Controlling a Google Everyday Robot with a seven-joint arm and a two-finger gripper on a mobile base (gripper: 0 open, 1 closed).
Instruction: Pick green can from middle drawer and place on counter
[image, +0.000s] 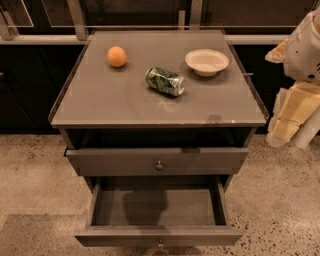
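Note:
The green can (165, 81) lies on its side in the middle of the counter (110, 102), between an orange ball and a white bowl. The middle drawer (157, 235) is pulled out below, and its inside shows nothing but bare grey floor. My gripper (294, 122) hangs in the air off the counter's right edge, above counter height, well to the right of the can. It holds nothing and touches nothing.
An orange ball (116, 56) sits at the back left of the counter and a white bowl (206, 62) at the back right. The topmost drawer (157, 161) stands slightly ajar. Dark glass panels run behind the cabinet. Speckled floor surrounds it.

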